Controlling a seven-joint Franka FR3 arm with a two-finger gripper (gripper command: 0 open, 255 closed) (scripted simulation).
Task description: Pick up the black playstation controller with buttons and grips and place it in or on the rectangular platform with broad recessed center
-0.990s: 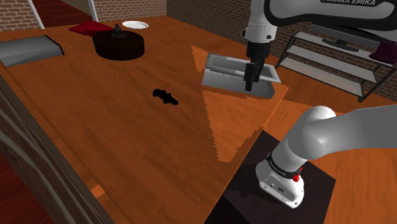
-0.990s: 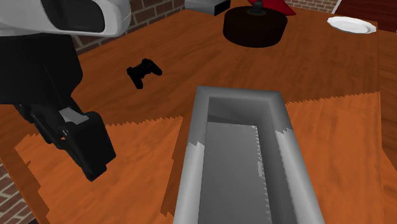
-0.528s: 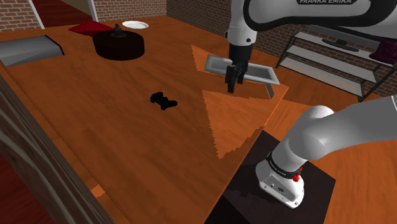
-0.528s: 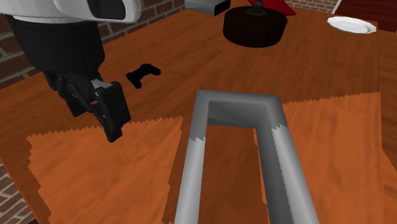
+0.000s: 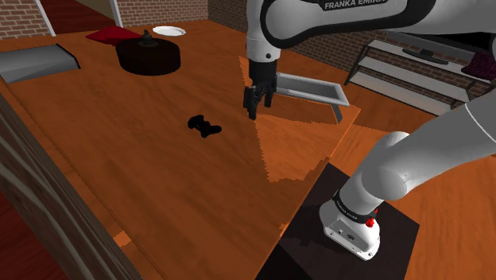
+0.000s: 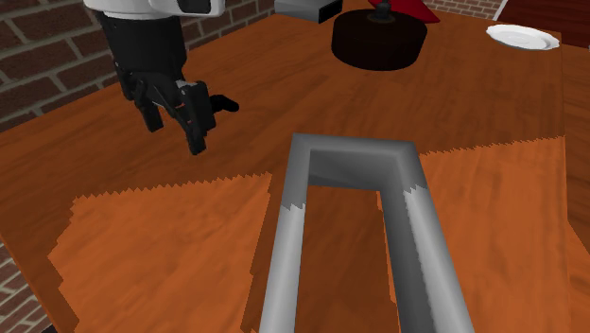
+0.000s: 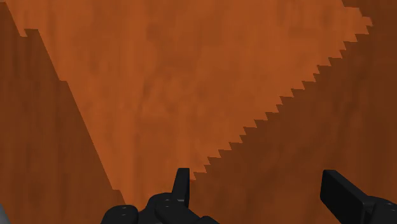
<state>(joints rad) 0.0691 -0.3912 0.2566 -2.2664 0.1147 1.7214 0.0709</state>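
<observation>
Reaching step: the end effector (image 5: pixel 255 109), wide open and empty, hangs upper-middle of the shoulder view and must next descend onto the controller (image 5: pixel 204 126) lower left.

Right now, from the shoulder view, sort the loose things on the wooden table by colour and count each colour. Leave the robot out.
Black: 2, the controller and the round dark pot.
Grey: 2, the recessed platform and the slanted block.
White: 1, the plate.
Red: 1, the cloth.
Total: 6.
</observation>
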